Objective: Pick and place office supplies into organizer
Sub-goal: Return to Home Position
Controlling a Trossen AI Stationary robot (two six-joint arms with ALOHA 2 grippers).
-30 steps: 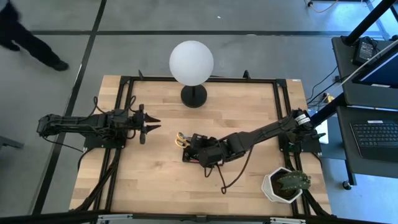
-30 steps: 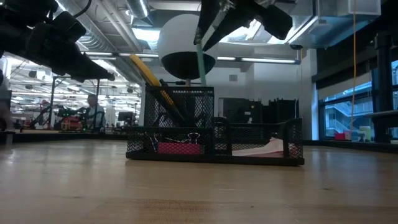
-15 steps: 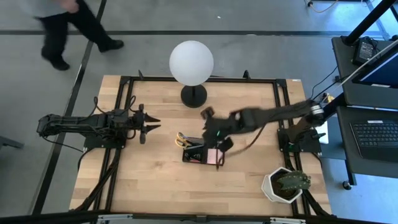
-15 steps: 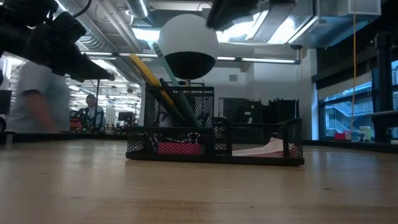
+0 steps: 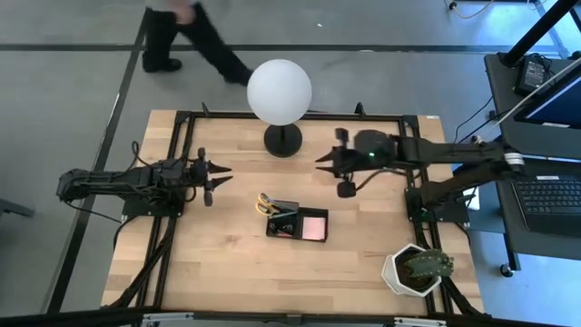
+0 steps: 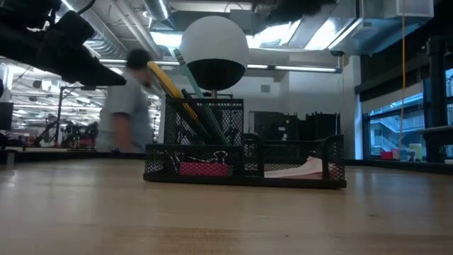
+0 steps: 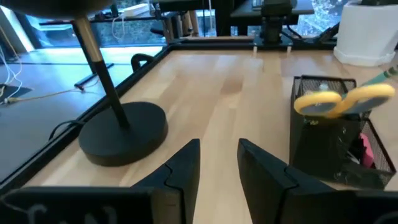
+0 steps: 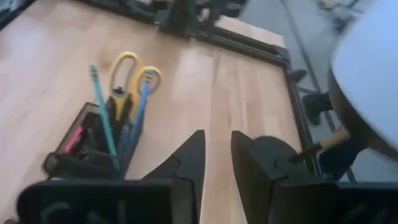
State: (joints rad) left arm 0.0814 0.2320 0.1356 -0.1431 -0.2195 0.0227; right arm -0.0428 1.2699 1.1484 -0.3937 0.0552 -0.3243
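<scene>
Pale wood bench (image 5: 227, 263), framed in black rail, with a white globe lamp (image 5: 280, 91) at its far edge, a potted plant (image 5: 416, 269) at the right front corner, and a person (image 5: 186, 32) crossing the floor beyond (no part of our count). Item: one black mesh organizer (image 5: 297, 222), near the bench's middle, between the two arms and touched by neither. We judge it light and apt to slide if nudged, so anything more should go in from above. Item: yellow-handled scissors (image 5: 263, 203), standing handles-up in the tall cup at the organizer's left end. We take them for stiff and the heaviest piece; as they stand, only the smooth loops offer a hold. Item: teal pencils (image 8: 102, 106), leaning in the same cup. They look thin, rigid, light and inclined to roll, and are best pinched along the shaft. Item: pink sticky pad (image 5: 314, 227), flat in the low compartment. It looks light and soft at the edges, to be taken across two opposite sides. Left fingers (image 7: 185, 165), over the bench's left side and pointing toward its middle, stand a little apart and hold nothing. Right fingers (image 8: 191, 158), raised beside the lamp on the right, are likewise slightly parted and empty.
</scene>
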